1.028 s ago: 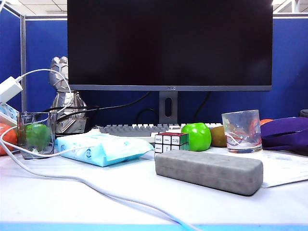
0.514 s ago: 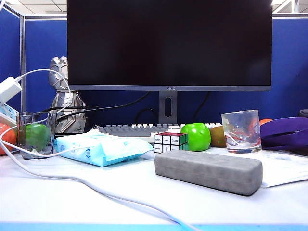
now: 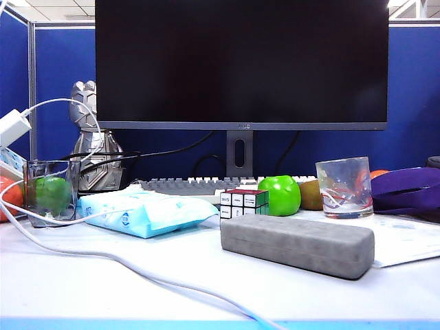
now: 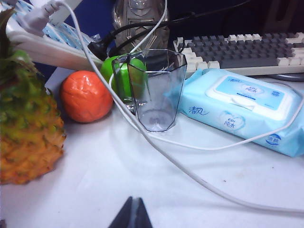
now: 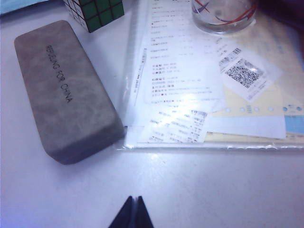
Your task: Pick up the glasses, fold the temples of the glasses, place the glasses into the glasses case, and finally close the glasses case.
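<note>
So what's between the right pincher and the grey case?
Only bare white table. In the right wrist view, the shut right gripper sits apart from the closed glasses case, with nothing between.

Matt grey felt glasses case point(image 5: 64, 90); glossy plastic tissue pack point(image 4: 244, 107).

One glasses case point(image 3: 298, 245), two drinking glasses point(image 3: 344, 186) point(image 4: 154, 89) — one cube point(image 3: 245, 202), one wipes pack point(image 3: 141, 211).

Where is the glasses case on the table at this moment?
In the exterior view, the closed glasses case lies right of centre, just in front of the puzzle cube and green apple, its right end beside the papers.
</note>
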Controlling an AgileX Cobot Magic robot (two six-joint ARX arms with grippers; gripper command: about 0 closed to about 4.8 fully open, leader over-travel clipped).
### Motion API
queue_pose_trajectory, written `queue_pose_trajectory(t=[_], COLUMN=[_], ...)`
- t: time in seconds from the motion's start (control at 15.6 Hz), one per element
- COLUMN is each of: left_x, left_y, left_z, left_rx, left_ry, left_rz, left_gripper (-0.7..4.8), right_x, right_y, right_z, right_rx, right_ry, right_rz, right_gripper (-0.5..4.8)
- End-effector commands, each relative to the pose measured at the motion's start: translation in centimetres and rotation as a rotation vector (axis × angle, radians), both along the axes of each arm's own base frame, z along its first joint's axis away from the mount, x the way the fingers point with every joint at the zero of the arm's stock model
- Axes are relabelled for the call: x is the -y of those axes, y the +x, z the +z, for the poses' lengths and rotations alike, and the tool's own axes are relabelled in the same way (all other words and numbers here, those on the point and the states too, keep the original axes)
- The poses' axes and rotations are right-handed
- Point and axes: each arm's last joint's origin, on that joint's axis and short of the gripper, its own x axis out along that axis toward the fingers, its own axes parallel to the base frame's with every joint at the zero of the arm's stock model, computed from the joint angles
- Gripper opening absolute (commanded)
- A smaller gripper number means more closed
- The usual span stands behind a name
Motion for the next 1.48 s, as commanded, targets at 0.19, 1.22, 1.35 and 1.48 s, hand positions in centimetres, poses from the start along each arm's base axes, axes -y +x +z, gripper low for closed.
queue_pose_trajectory(t=[0.19, 1.22, 1.35, 1.48], left_x=[0.0, 0.0, 0.0, 0.0], left_y=[0.0, 0.0, 0.0, 0.0], left_z=[-0.2, -0.2, -0.2, -0.2], left_rx=[-0.023, -0.023, -0.023, -0.023], left_ry=[-0.079, -0.079, -0.079, -0.079], left_rz=[0.021, 0.02, 0.02, 0.02], left_gripper=[-0.05, -0.05, -0.05, -0.05], right_x=[0.0, 2.6, 3.0, 3.3], right_y=[0.1, -0.4, -0.6, -0.6], right_z=[0.3, -2.4, -2.7, -2.4], right_rx=[0.014, 0.303, 0.356, 0.428], right_ry=[0.007, -0.029, -0.04, -0.031], right_rz=[-0.001, -0.287, -0.318, -0.343], right_gripper=[-0.05, -0.05, -0.05, -0.05])
